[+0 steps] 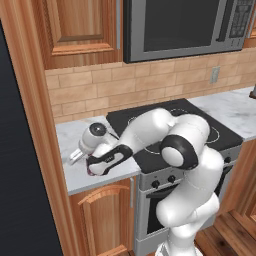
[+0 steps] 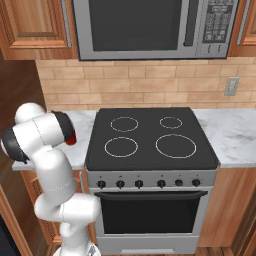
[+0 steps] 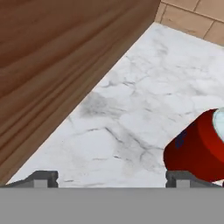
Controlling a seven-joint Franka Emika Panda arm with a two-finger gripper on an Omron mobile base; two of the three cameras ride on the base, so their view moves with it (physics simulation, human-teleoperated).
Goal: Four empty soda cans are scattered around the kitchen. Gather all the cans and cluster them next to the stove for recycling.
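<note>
Marble counter [image 3: 131, 109], red soda can [image 3: 197, 148]

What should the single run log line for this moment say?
hand: open, low over white marble counter | small red cylindrical soda can: at right fingertip, not gripped | black glass stove: adjacent

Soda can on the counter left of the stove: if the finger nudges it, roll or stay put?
The soda can looks upright, so it would probably slide or tip rather than roll on the smooth marble counter. Small and thin-looking: likely light, easily knocked aside.
</note>
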